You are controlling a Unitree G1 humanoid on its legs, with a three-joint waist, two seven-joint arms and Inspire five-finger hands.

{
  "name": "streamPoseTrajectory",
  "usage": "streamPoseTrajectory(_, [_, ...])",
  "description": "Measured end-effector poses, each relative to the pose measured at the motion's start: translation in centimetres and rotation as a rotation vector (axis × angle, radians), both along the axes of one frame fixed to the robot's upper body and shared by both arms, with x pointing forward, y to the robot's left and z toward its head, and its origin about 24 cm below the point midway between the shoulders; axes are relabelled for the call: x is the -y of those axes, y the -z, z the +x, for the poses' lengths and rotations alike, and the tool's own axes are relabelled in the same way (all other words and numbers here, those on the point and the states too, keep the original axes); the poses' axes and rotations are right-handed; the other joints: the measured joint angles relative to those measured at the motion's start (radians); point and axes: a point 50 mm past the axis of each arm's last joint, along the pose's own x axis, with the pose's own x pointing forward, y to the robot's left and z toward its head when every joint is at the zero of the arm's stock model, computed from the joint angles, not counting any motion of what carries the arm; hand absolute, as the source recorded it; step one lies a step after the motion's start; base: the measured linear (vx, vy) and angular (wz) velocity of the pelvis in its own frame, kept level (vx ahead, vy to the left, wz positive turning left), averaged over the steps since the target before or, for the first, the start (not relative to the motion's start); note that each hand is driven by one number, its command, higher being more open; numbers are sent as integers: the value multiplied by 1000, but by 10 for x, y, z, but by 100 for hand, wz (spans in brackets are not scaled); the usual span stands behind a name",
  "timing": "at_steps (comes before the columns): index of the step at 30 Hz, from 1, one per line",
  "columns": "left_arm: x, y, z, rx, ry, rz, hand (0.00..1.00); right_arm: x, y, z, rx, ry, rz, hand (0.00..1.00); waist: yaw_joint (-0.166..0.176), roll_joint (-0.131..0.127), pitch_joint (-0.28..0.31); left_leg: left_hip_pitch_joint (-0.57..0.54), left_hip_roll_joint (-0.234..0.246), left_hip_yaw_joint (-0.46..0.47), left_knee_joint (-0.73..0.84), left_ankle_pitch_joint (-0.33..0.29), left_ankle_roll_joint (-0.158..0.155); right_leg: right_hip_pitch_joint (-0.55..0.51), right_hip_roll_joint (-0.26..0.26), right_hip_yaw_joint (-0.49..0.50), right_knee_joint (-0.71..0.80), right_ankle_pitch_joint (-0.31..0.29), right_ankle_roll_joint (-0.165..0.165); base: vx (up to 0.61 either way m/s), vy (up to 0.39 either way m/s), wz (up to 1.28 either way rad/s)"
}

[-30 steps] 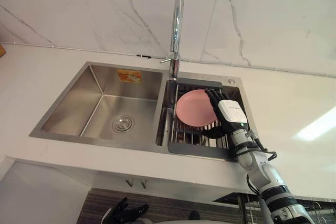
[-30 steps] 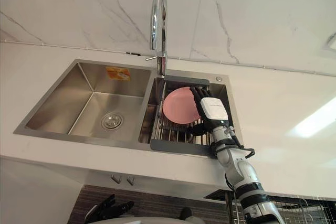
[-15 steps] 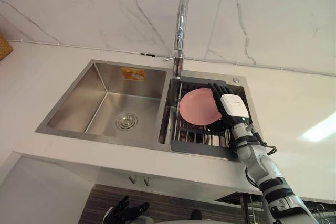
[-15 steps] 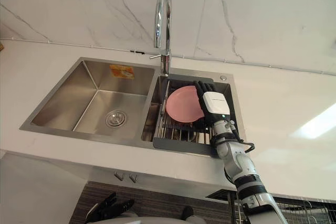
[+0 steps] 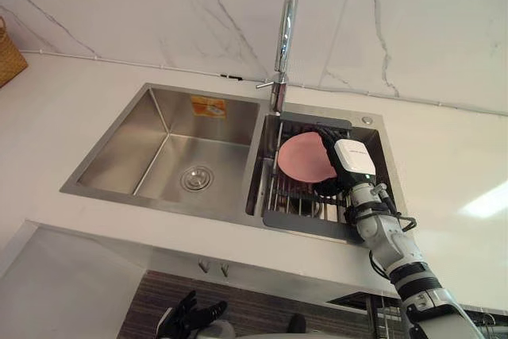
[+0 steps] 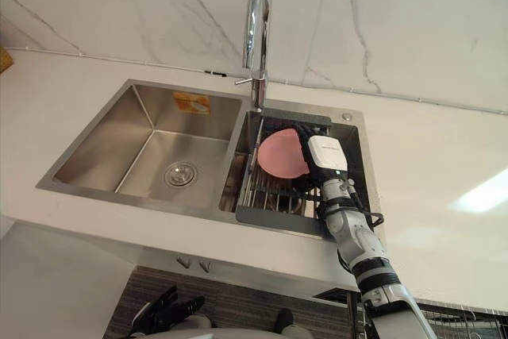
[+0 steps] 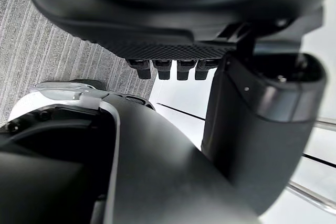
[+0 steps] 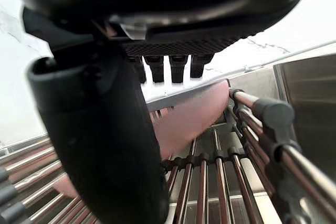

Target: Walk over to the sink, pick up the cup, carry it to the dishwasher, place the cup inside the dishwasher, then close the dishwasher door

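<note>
A round pink dish [image 5: 302, 156] lies slightly tilted in the wire rack [image 5: 300, 221] that fills the sink's right basin. From above it looks flat like a plate more than a cup. My right hand [image 5: 353, 160] reaches down into that basin at the dish's right edge, with straight fingers beside and behind it. In the right wrist view the pink dish [image 8: 194, 116] shows just past the thumb [image 8: 100, 129], and nothing is clasped. My left hand [image 5: 190, 321] hangs low below the counter edge with relaxed, spread fingers.
The steel left basin [image 5: 182, 156] holds nothing but its drain. A tall chrome faucet [image 5: 286, 29] rises between the basins, in front of a marble wall. White counter [image 5: 444, 172] surrounds the sink. A woven basket [image 5: 8, 57] sits at the far left.
The whole view has shifted as the camera moved. My right hand has sunk a little deeper into the right basin and overlaps more of the pink dish's right edge.
</note>
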Motion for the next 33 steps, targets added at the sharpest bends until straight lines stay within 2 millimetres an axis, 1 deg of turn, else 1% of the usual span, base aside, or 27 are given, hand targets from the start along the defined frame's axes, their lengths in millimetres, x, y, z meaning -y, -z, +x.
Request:
streamPoseTrajectory(5, [1, -1, 2, 8, 2, -2, 100, -12, -3, 2, 20, -43, 31, 0, 2, 4, 7, -12, 5, -3, 16, -7, 0, -3, 2, -3, 2, 0, 0, -7, 2, 0])
streamPoseTrajectory(7, [0, -1, 2, 10, 2, -2, 100, -12, -3, 2, 29, -48, 25, 0, 2, 4, 10, -13, 5, -3, 16, -7, 0, -4, 2, -2, 2, 0, 0, 0, 0, 0])
streamPoseTrajectory(10, [1, -1, 2, 11, 3, -3, 100, -15, -14, 6, 79, -70, 34, 0, 1, 5, 10, -13, 6, -3, 16, -7, 0, -4, 3, -2, 2, 0, 0, 0, 0, 0])
streamPoseTrajectory(18, [1, -1, 2, 12, 3, -5, 100, -17, -16, 7, 66, -81, 64, 0, 1, 7, 12, -10, 6, 6, 10, -7, 0, -7, 4, 4, 0, 0, 0, -7, 4, -2])
streamPoseTrajectory(23, [2, -1, 2, 10, 2, -7, 100, -20, -21, 5, 76, -101, 96, 0, 0, 8, 13, 6, 4, 30, -11, -5, -1, -12, 5, 23, -1, 0, 0, -3, 12, -12])
streamPoseTrajectory(26, [1, 1, -1, 1, -4, -7, 100, -25, -29, -3, 105, -133, 139, 0, -11, 8, 13, 24, -4, 42, -46, 10, -3, -14, 4, 32, -6, 0, 0, 24, 16, -9])
streamPoseTrajectory(29, [2, 1, -2, -4, -6, -9, 100, -26, -34, -8, 126, -149, 170, 0, -20, 8, 13, 36, -11, 50, -66, 30, -5, -14, 2, 39, -9, 0, 0, 18, 6, -8])
streamPoseTrajectory(31, [2, 2, -5, -11, -10, -10, 100, -28, -46, -16, 182, -169, 237, 0, -30, 9, 12, 50, -14, 58, -82, 39, -10, -13, 3, 48, -12, 0, 0, 18, 0, -12])
streamPoseTrajectory(33, [3, 3, -5, -12, -17, -11, 100, -30, -56, -22, 226, -196, 255, 0, -36, 9, 12, 62, -15, 70, -93, 45, -17, -9, 4, 56, -14, 0, 0, 5, -5, -13])
